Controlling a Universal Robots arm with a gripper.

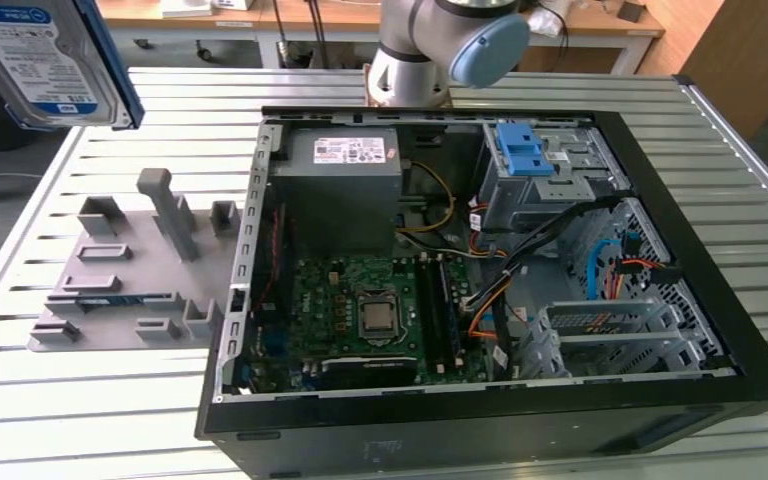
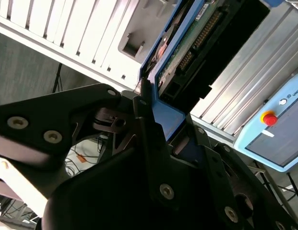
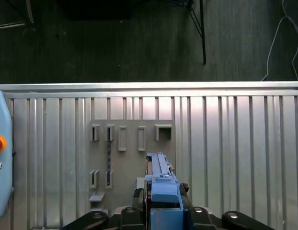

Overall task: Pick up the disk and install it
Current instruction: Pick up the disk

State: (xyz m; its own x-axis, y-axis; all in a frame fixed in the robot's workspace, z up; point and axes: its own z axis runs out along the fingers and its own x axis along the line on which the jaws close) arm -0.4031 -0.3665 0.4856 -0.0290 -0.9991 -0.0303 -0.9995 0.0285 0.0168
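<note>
Above the rack, claw clamps the disk (blue-framed)

There is one flat silver disk with a blue frame, one open black computer box and one grey plastic rack.

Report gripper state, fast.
Gripper: shut on the disk, which is held in the air.

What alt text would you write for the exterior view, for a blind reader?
The disk hangs high at the exterior view's left, above a grey slotted fixture plate. An open computer case lies on the slatted metal table, beside the plate.
</note>
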